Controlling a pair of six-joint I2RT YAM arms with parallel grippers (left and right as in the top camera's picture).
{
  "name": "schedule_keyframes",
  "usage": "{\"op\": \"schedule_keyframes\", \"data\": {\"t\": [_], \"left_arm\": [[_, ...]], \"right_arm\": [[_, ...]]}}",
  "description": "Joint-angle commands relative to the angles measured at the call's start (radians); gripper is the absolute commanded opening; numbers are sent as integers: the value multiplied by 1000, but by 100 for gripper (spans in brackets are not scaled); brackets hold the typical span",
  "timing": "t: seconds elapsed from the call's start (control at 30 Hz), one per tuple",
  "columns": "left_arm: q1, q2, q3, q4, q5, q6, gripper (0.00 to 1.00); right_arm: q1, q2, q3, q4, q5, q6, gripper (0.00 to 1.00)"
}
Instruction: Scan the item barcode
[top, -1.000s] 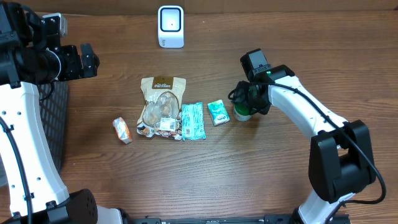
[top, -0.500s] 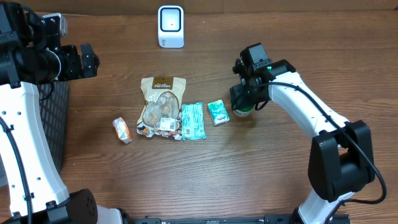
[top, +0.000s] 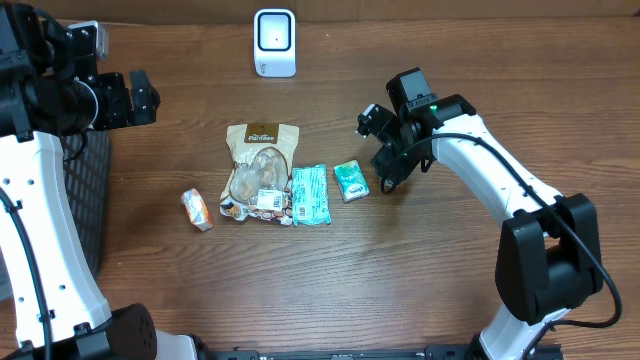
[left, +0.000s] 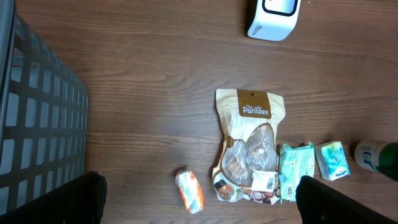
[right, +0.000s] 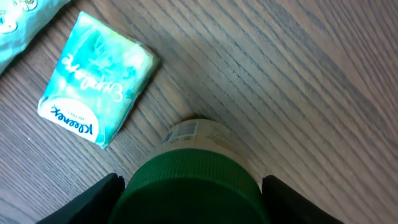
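A bottle with a dark green cap (right: 189, 186) and a white label stands on the table. In the right wrist view it sits between my right gripper's (right: 193, 202) jaws. Bare wood shows between the cap and the right finger (right: 298, 202), so the jaws stand open around it. From overhead, the right gripper (top: 382, 150) covers the bottle. The left wrist view catches the bottle (left: 372, 154) at its right edge. The white barcode scanner (top: 274, 42) stands at the table's back. My left gripper (top: 140, 98) hangs open at the far left, high above the table.
A Kleenex tissue pack (top: 350, 180) lies just left of the bottle. Further left are a teal packet (top: 309, 194), a Pantree snack pouch (top: 260, 170) and a small orange packet (top: 196, 209). A dark mesh basket (top: 95, 190) stands at the left edge.
My right gripper has turned and shifted over the bottle, which no longer shows from overhead, and its jaws have widened a little. The left arm has not moved.
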Motion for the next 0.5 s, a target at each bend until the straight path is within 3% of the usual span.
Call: {"op": "schedule_keyframes", "data": {"t": [0.0,0.13,0.23,0.47], "left_arm": [[2,7,12,1,8,19,100],[2,7,12,1,8,19,99],[2,7,12,1,8,19,100],[2,7,12,1,8,19,100]], "right_arm": [[-4,-3,31,6,-45,-34,78],[-4,-3,31,21,-71,18,87],[-5,-3,36,52,-71,167,98],[-45,-3,148,-19,-68,727,100]]}}
